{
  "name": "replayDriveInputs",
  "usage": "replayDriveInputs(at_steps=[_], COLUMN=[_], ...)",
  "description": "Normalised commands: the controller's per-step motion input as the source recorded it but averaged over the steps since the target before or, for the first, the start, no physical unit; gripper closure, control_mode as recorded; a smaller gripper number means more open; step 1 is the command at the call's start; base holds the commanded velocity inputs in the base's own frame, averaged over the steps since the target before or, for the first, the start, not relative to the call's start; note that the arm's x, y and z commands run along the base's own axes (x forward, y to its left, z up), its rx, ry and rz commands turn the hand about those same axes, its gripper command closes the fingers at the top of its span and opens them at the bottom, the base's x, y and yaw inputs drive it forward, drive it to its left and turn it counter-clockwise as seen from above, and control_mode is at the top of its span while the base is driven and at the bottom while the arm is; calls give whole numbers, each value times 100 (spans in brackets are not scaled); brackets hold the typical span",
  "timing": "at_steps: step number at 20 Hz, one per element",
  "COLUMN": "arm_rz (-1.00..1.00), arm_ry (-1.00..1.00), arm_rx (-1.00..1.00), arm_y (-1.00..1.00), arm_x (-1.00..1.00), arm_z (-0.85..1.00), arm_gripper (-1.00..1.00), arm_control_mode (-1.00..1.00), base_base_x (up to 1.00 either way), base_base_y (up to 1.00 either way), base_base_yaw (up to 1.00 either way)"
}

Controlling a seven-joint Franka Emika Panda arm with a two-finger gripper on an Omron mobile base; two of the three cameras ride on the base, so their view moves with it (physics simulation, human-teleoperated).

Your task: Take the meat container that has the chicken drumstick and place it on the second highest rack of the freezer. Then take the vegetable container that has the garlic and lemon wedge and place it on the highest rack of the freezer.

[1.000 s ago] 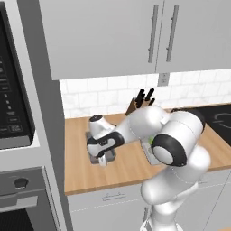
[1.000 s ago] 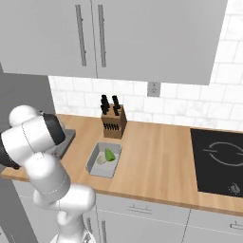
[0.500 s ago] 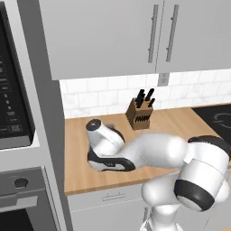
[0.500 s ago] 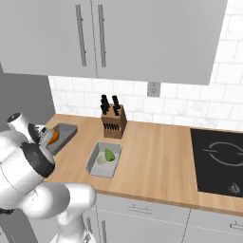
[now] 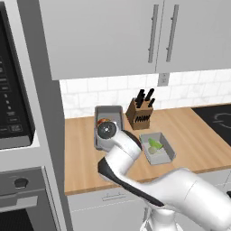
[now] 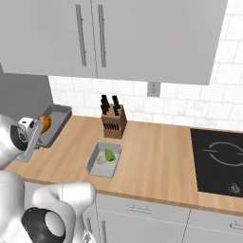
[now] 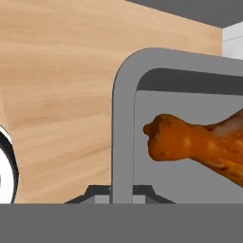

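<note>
Left base view: wrist sat low over the meat container (image 5: 108,127), at its near side. Right base view: forearm reached left, container rim at the hand. Hand view: pincer (image 7: 121,195) pinched the rim; chicken drumstick (image 7: 199,144) right. Grasp made; next, carry toward freezer.

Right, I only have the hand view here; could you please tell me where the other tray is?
Observer: The vegetable container sits on the counter, in front of the knife block and apart from the meat container.
Operator: Thanks, and what is in it?
Observer: A lemon wedge with the garlic beside it.
Operator: Is there anything overhead?
Observer: Closed wall cabinets hang above the counter.
</note>
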Motion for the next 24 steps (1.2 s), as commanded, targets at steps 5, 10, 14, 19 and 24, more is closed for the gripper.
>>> replayDriveInputs(at_steps=[5,10,14,19,24], arm_rz=[0,1,0,0,0], arm_ry=[0,0,1,7,13], arm_rx=[0,-1,-4,-3,-5], arm_y=[-21,-16,-24,-34,-26], arm_x=[-62,-58,-39,-40,-21], arm_z=[87,76,56,11,12], arm_gripper=[100,100,100,100,100], arm_control_mode=[-100,-100,-100,-100,-100], base_base_x=[0,0,0,0,0], base_base_y=[0,0,0,0,0], base_base_yaw=[0,0,0,0,0])
